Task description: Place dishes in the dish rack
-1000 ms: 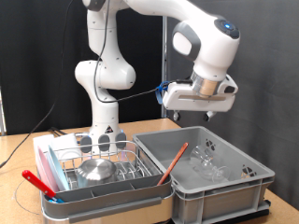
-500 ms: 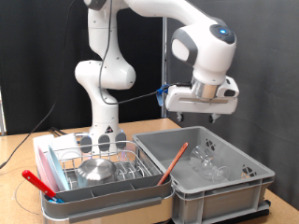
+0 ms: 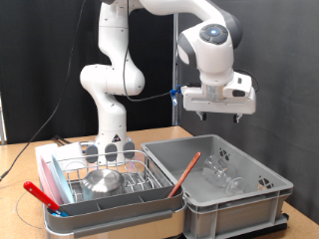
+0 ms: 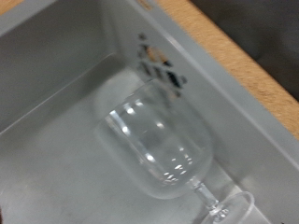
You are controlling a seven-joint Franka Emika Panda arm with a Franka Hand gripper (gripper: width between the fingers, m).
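Observation:
My gripper (image 3: 221, 117) hangs high above the large grey bin (image 3: 261, 189), open and empty. Clear glass pieces (image 3: 221, 175) lie in the bin. The wrist view shows one of them, a clear wine glass (image 4: 161, 147) lying on its side on the bin floor; my fingers do not show there. The silver wire dish rack (image 3: 140, 184) in its grey tray stands to the exterior view's left of the bin. A small shiny steel bowl (image 3: 102, 180) sits upside down in it. I can make out the light-blue plate.
A thin orange-brown stick (image 3: 184, 172) leans in the right end of the rack's grey utensil holder. A red utensil (image 3: 44, 195) lies along the rack's front left edge. The robot's base (image 3: 110, 139) stands behind the rack. Wooden tabletop (image 4: 245, 45) shows beyond the bin wall.
The hand has turned at the wrist and shifted slightly to the exterior view's right above the bin. Rack and bin contents have not moved.

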